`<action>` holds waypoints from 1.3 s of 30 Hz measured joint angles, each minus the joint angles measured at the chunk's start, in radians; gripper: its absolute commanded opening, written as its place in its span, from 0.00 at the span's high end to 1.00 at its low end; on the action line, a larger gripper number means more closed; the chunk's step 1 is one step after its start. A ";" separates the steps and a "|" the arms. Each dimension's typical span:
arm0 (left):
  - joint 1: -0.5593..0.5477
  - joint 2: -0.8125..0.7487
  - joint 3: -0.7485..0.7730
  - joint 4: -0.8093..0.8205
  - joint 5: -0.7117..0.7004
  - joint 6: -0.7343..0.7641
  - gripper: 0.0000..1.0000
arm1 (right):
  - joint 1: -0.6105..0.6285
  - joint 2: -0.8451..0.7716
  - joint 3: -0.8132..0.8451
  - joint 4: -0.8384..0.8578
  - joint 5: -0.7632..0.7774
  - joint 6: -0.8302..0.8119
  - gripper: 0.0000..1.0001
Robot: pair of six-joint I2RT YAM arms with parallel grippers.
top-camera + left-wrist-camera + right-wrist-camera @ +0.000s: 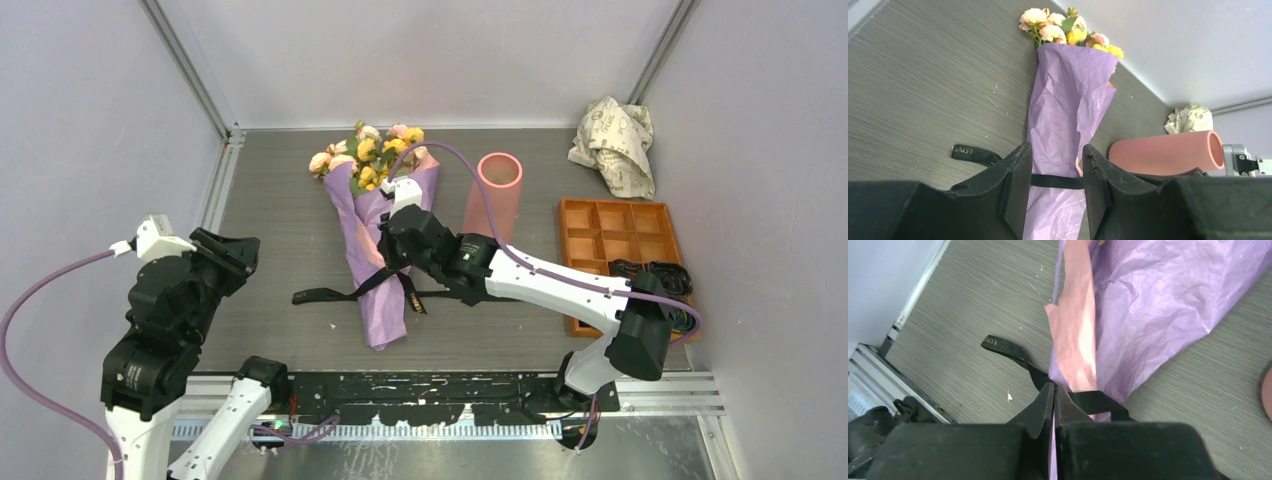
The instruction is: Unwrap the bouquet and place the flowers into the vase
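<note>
Pale lilac-grey walls (430, 60) enclose a dark wood-grain tabletop (270, 240) (evenly lit) — aluminium rails (190, 70) at the corners.

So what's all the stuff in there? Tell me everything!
bouquet: one, lilac and pink paper cone, lying mid-table
flowers: a bunch, pink, yellow, cream, in the cone's far end
ribbon: one, black, around the cone, an end trailing left
vase: one, salmon pink, right of the bouquet
crumpled paper: one, white, printed, far right corner
tray: one, orange, compartments, right side
table: one, grey
left gripper: black, open, left of the bouquet
right gripper: black, shut, at the ribbon
</note>
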 measured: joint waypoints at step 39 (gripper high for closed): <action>0.000 0.050 0.020 -0.042 0.034 0.001 0.56 | -0.083 0.280 -0.181 0.228 -0.074 -0.013 0.95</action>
